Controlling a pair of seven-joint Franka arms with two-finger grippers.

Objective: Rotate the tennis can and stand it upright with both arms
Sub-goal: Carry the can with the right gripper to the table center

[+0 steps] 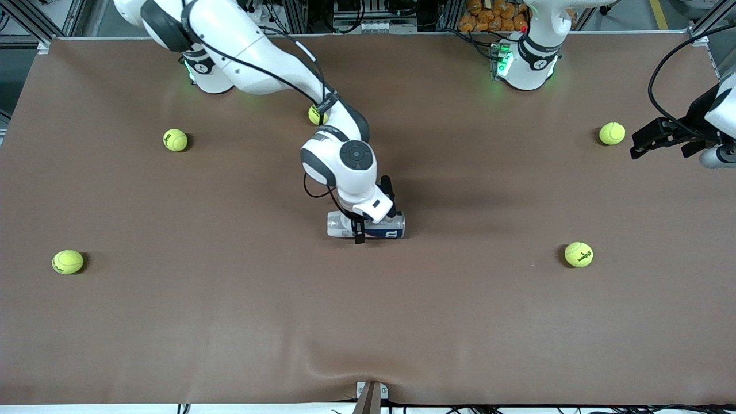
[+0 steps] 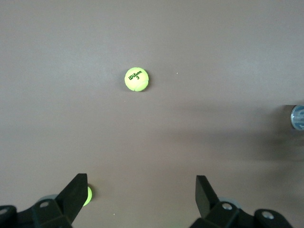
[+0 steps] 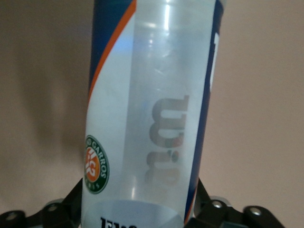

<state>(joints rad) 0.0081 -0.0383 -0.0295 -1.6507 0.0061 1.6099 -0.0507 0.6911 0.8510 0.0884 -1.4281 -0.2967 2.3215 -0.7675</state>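
Mid-frame, I see my right gripper (image 1: pixel 361 227) down on the tennis can (image 1: pixel 386 225) lying sideways on the tabletop (image 1: pixel 368 322), its fingers straddling it, grip uncertain; my left gripper (image 1: pixel 639 145) waits at right, fingers released.

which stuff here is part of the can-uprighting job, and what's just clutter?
Job: tennis can lying on its side mid-table; right gripper straddling it; left gripper, open, waiting over the left arm's end of the table.
Clutter: five loose tennis balls scattered on the table.

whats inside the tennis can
Nothing shows inside the tennis can: through its clear wall in the right wrist view only mirrored lettering appears, no balls. It lies on its side on the table, the right gripper over its middle, which covers that part.
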